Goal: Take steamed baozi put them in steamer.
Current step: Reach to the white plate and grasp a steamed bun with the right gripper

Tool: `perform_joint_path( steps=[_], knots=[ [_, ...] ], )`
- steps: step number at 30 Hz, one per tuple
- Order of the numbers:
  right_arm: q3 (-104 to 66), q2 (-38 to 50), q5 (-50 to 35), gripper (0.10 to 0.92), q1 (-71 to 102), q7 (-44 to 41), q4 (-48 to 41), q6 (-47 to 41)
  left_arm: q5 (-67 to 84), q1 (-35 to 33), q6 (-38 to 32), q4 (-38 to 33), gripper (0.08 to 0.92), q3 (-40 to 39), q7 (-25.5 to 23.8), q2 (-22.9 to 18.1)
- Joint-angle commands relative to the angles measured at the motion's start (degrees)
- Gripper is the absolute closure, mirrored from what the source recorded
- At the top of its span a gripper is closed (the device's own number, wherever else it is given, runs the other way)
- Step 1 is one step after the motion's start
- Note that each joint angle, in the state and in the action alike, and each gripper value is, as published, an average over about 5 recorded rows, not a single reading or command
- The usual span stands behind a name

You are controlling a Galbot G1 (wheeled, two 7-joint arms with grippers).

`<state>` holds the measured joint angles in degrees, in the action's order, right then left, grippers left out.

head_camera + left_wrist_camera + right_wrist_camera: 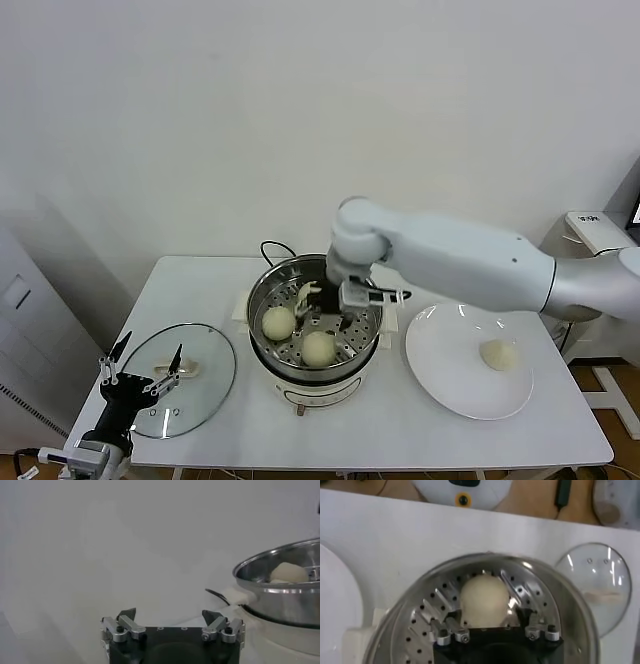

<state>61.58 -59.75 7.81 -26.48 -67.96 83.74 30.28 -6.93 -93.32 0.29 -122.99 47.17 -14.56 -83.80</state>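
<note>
From the head camera, the steamer (315,325) stood at the middle of the white counter (400,430), its black cord (272,250) looping out behind it. The right claw (322,308) hung inside the pot over the perforated tray, fingers spread apart and pinching nothing. Two steamed baozi showed clearly on the tray: one (278,322) toward the steamer's left side, another (318,347) at its front. A third was mostly hidden under the claw. A fourth bun (498,354) lay on the white plate (440,380) just right of the steamer. The glass lid (205,370) lay flat on the counter left of the steamer, and the left claw (140,372) waited at the lid's near-left edge, fingers spread wide and empty.

In the left wrist camera, the left claw (172,622) stood open with nothing between its dark fingertips (127,614). The steamer's shiny rim (280,587) rose beyond it, with one pale bun (289,573) showing above the rim.

In the right wrist camera, the right claw (495,630) was spread over the tray, and one baozi (482,600) rested on the perforated metal between and just beyond its fingers, apart from them as far as could be seen. The lid (600,590) lay beside the steamer (560,595).
</note>
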Motion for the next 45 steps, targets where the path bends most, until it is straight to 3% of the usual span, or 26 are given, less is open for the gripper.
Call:
perform_joint_path(
  steps=[1,3,6,14,20,33,45],
  knots=[
    [5.4,7.7,-29.1,0.206,-14.1,0.9,-13.0,-26.2,0.1,0.0,0.0,-0.1,0.177,0.0,0.0,0.3],
    [9.5,9.5,-34.1,0.204,-17.6,-0.9,-16.2,-32.8,0.1,0.0,0.0,-0.2,0.177,-0.1,0.0,0.4],
    [13.3,12.8,-34.6,0.203,-18.9,-4.1,-19.7,-37.4,0.1,0.2,0.1,-0.5,0.177,-0.2,0.1,0.4],
    [2.9,26.0,-15.0,0.203,-0.4,-4.5,-18.9,-36.6,-0.2,0.0,0.1,-1.0,0.177,-0.4,0.2,0.5],
    [-0.7,31.2,-9.2,0.203,10.2,-1.8,-19.1,-34.9,-0.2,0.0,0.1,-1.0,0.177,-0.5,0.3,0.6],
    [-14.4,28.9,-1.9,0.203,26.8,0.3,-21.9,-32.0,-1.2,-0.6,0.2,-1.1,0.177,-1.0,0.4,0.7],
    [-19.7,22.5,1.7,0.203,30.9,4.2,-27.8,-30.5,-1.1,-1.4,0.2,-1.4,0.177,-0.6,0.3,1.1]
  ],
)
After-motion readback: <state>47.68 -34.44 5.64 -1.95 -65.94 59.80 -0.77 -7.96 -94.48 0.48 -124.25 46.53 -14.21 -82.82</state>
